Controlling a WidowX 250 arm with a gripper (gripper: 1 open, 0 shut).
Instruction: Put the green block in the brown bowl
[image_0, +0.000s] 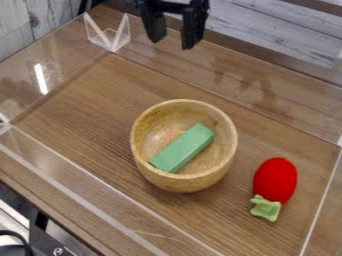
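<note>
While the gripper (175, 38) hung at the far edge of the table (94, 110), its two dark fingers (194, 32) stood apart with nothing between them, well clear of the other items. At inspection the green block (183, 147) lay inside the brown bowl (151, 170), resting at a slant across the hollow with one end toward the far right wall. That bowl sat upright near the middle of the wood-grain surface. A red strawberry toy (275, 178) with a green leaf lay just right of the bowl, apart from it. Clear plastic walls (40, 70) bounded the work area.
</note>
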